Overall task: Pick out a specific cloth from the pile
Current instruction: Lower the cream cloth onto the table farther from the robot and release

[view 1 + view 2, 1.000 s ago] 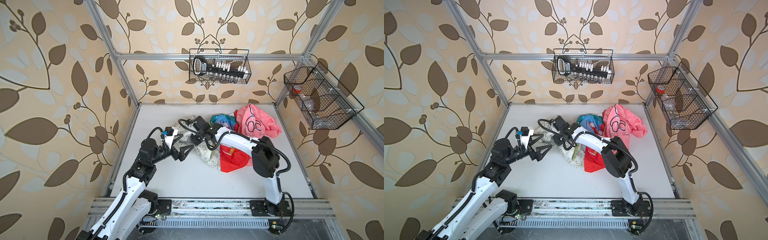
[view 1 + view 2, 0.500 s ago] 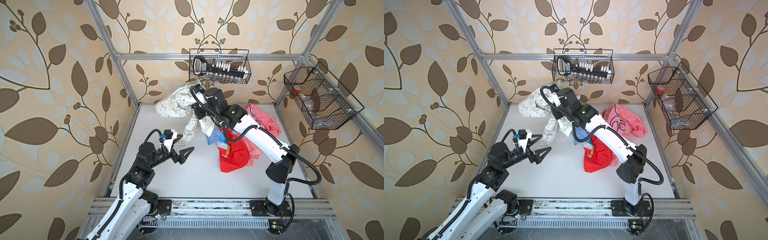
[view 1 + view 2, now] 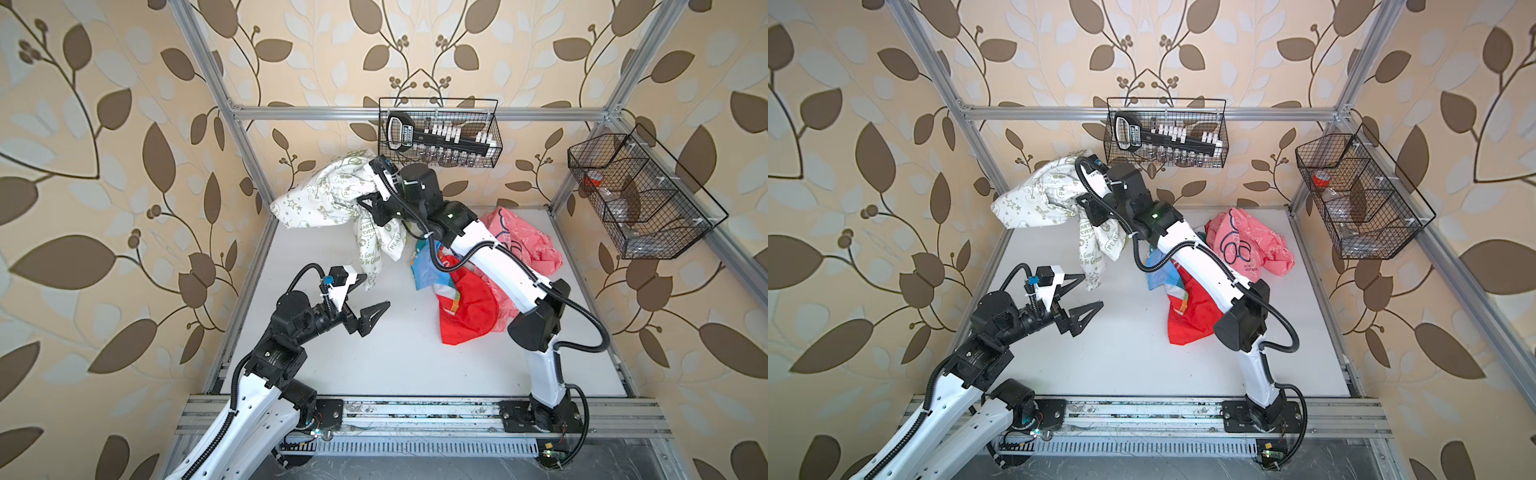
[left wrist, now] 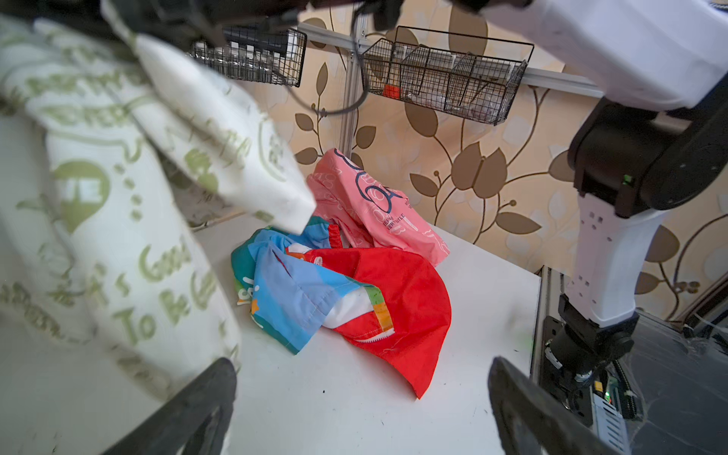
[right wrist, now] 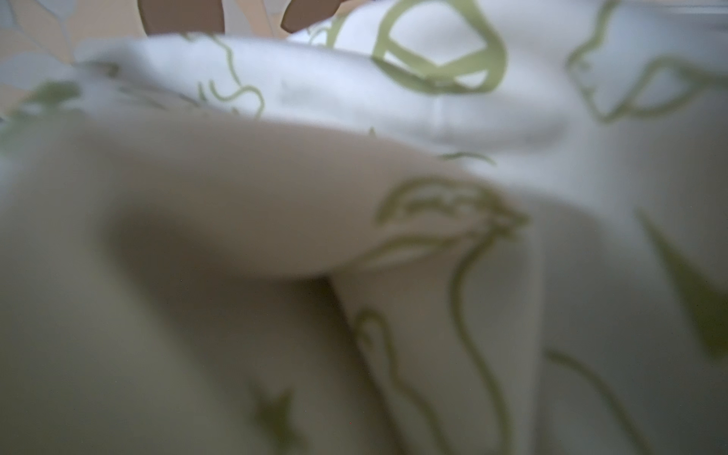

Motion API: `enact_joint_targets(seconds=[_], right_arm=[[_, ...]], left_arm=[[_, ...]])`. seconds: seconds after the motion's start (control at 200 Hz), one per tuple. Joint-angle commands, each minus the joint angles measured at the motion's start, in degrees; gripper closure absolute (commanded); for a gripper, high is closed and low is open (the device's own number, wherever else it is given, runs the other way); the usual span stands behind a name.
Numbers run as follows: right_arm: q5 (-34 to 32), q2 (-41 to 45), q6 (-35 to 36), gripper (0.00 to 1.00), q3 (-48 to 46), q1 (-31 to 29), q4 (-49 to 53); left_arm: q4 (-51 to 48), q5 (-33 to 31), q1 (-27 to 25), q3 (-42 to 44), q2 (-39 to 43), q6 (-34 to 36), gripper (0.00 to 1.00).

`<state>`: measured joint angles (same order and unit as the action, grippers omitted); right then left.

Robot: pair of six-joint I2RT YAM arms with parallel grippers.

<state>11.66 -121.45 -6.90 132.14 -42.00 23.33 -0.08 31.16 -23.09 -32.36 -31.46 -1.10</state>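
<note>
Note for you: the right end effector [image 3: 369, 200] was clenched on the large white fabric with olive-green doodles and words [image 3: 320, 199], held above the white desk [image 3: 395, 365] toward its 11 o'clock corner, one tail hanging down. The left end effector [image 3: 370, 297] was released, jaws wide, at 8 o'clock, just beside that tail's tip. The pile of red, pink and blue striped fabrics [image 3: 467, 307] lay at 3 o'clock.

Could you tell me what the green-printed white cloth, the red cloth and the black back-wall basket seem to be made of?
White cloth printed with olive-green doodles: thin matte woven fabric, probably cotton; it hangs in soft folds.
Plain red cloth: light, faintly shiny fabric, perhaps synthetic; crisp creases, stitched hem.
Black wire basket: coated metal wire; open grid.
</note>
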Motion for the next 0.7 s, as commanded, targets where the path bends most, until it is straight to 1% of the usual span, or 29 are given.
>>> enact_joint_targets(seconds=[0.0, 0.075, 0.145, 0.205, 0.365, 0.485, 0.695], right_arm=[[11.0, -5.7, -5.3, 1.00, 2.4, 1.2, -9.1], [16.1, -9.8, -7.8, 1.00, 3.6, 1.3, -11.5], [20.7, -13.4, -11.8, 1.00, 3.3, 1.2, -14.4], [23.6, -16.3, -13.0, 1.00, 3.4, 0.5, -15.2], [31.4, -21.2, -17.4, 1.00, -1.8, -1.1, -23.5], [32.8, -25.8, -18.1, 1.00, -1.0, -3.1, -24.2], [30.2, -34.3, -20.5, 1.00, 1.6, -3.6, -25.7]], left_arm=[[-1.2, -2.6, -1.5, -2.8, 1.7, 2.6, 0.01], [-2.0, -3.8, -2.6, -2.9, 2.2, 3.3, 0.01], [-2.4, -4.4, -3.1, -3.1, 2.4, 4.0, 0.01], [-2.6, -4.9, -3.3, -3.1, 2.4, 4.1, 0.01], [-2.7, -5.0, -3.5, -3.1, 2.1, 4.4, 0.01], [-2.7, -5.1, -3.5, -3.1, 2.0, 4.7, 0.01], [-2.6, -5.2, -3.5, -2.8, 1.9, 4.8, 0.01]])
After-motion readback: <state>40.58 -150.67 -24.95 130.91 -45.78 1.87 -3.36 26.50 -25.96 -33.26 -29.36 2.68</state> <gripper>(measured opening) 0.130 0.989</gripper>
